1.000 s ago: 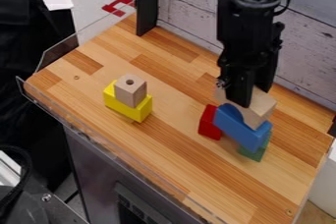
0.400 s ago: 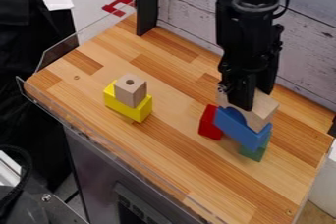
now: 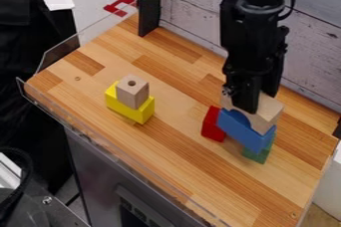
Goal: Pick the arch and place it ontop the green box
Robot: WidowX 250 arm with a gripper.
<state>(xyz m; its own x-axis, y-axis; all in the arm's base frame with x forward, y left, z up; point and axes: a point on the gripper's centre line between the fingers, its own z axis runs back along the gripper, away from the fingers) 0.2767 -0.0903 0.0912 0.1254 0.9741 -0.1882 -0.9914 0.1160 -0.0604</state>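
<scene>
One wooden arch (image 3: 267, 111), still in the same place, red block (image 3: 212, 124) unmoved

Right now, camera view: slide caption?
Gripper at the tan block, with blue block, red block and green block clustered close by; small wooden block atop the yellow block.

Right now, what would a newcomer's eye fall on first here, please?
Probably the black tool, hanging over the right-hand cluster at the pale wooden arch. Just below it, the bright blue block sits between red and green ones. Further left, a yellow block carries a small holed wooden cube.
</scene>
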